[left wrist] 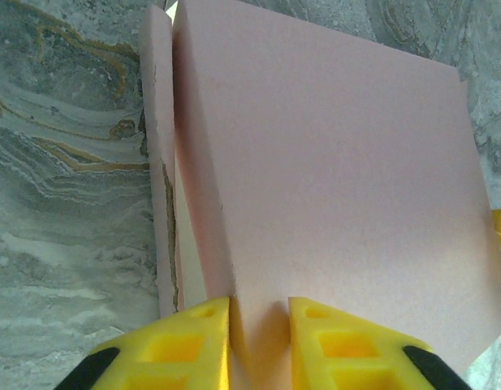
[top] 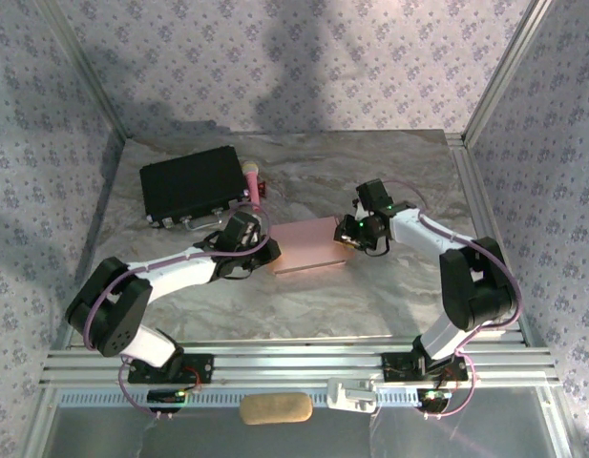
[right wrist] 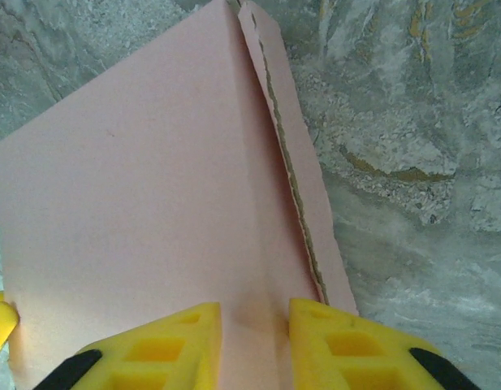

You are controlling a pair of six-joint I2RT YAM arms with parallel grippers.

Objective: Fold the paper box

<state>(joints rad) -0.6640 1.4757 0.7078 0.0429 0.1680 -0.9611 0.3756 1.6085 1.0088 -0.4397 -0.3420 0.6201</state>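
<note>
Lying flat in the middle of a grey marble-patterned table [top: 370, 296]: a pale pink, shallow rectangular paper box [top: 308, 246] of thin cardboard, broad plain face up, set between the two arms. At its left end, touching it, the left gripper [top: 265, 250]; at its right end, likewise touching, the right gripper [top: 348, 237]. Close up from the left wrist: left gripper [left wrist: 260, 313] with blocky yellow fingers [left wrist: 185, 341] drawn nearly together, a narrow strip of the paper box [left wrist: 331, 179] showing in the slim gap between them, at the near edge. Along the left of that view, a narrow side flap [left wrist: 157, 162] standing just off the box body, parted from it by a ragged dark slit. Much the same from the right wrist: right gripper [right wrist: 254, 321] with yellow fingers [right wrist: 347, 341] nearly closed on the near edge of the paper box [right wrist: 136, 211], and the narrow side flap [right wrist: 307, 203] along the right, split from the top panel by a thin rough gap. Behind the left arm, apart from the box, a larger black rectangular case [top: 191, 184], and just beside its right edge a pink stick-like object with a pale tip [top: 253, 183]. In front of the arm bases, a tan oblong pad [top: 275, 408].
</note>
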